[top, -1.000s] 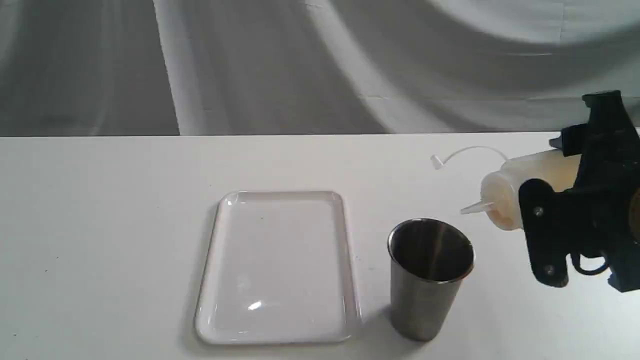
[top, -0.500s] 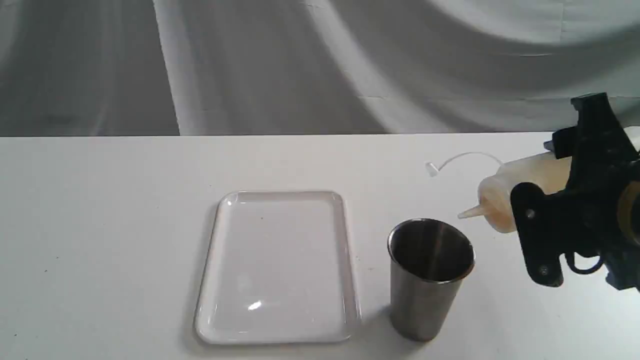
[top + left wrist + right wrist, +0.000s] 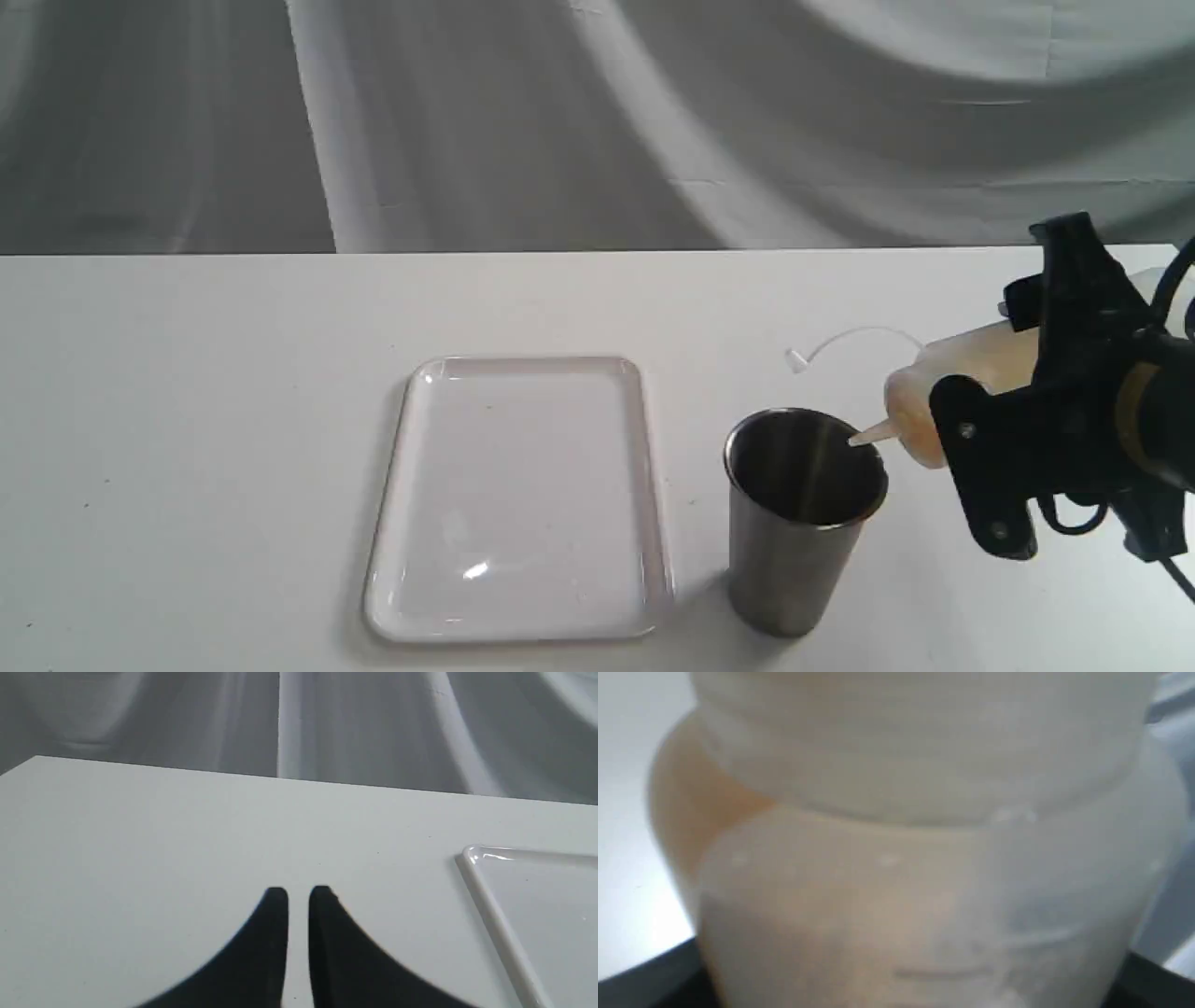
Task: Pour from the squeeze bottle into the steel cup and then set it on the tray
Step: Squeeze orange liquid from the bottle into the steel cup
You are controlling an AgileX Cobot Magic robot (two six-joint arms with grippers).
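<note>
My right gripper point(image 3: 1013, 401) is shut on the squeeze bottle point(image 3: 952, 387), which lies tipped nearly sideways with its nozzle pointing left and slightly down. The nozzle tip sits just over the right rim of the steel cup point(image 3: 801, 518), which stands upright on the table. The tethered cap hangs out on its strap behind the bottle. Amber liquid has pooled toward the nozzle end. In the right wrist view the bottle point(image 3: 924, 858) fills the picture, blurred. The white tray point(image 3: 518, 495) lies left of the cup. My left gripper point(image 3: 298, 896) hovers over bare table with its fingers nearly together, holding nothing.
The white table point(image 3: 187, 420) ends at its back edge against grey draped cloth. A corner of the tray point(image 3: 495, 896) shows beside the left gripper in the left wrist view.
My right gripper has carried the bottle down and to the left, bringing the nozzle from above and right of the cup to its rim. Cup and tray have not moved.
</note>
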